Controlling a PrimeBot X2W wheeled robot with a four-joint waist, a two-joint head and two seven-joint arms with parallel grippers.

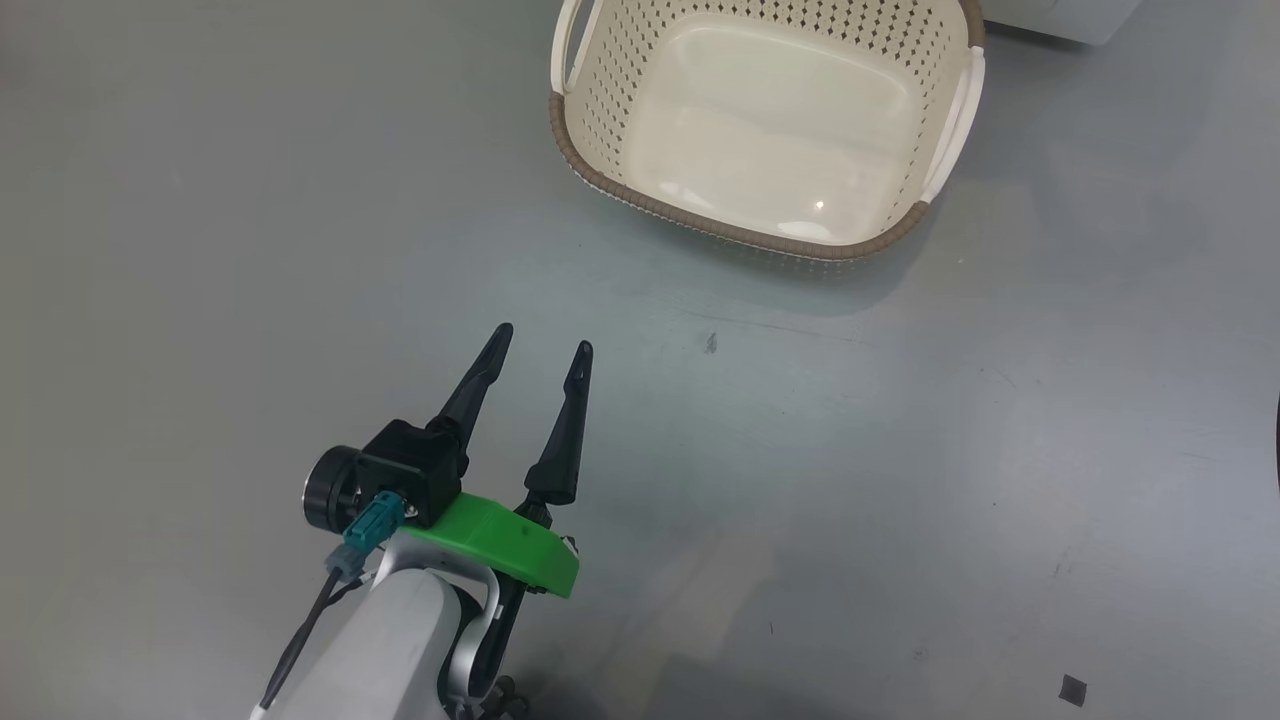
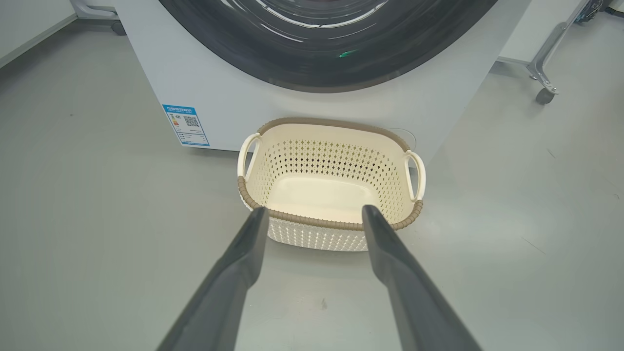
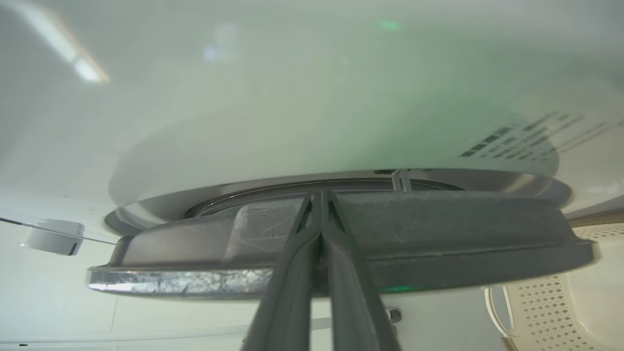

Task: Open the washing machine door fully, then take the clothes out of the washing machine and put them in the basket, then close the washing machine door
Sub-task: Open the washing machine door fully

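Your basket (image 1: 700, 222) stands on the grey floor (image 1: 900, 450) and it is empty: you can see its smooth cream bottom bare, with the perforated walls, brown rim and both side handles all clear. In the left wrist view the basket (image 2: 317, 223) sits close in front of the white washing machine (image 2: 243, 97), below the washing machine door (image 2: 321, 68) and to the right of the blue label sticker (image 2: 187, 126).

Your left end effector (image 1: 544, 340) holds nothing. Its two dark fingers are spread wide and hang over bare floor on the near side of the basket, pointing toward it. From the head view, the basket lies farther off and to the right, clearly apart from the fingertips. Along the wrist, the left end effector (image 2: 316, 210) frames the basket's near rim between its fingers.

Your right end effector (image 3: 320, 197) has its fingers pressed together, gripping nothing you can see. The tips sit right at the edge of the washing machine door (image 3: 438, 229), seen edge-on. You cannot tell whether they touch it. A corner of the basket (image 3: 551, 312) shows at the lower right.
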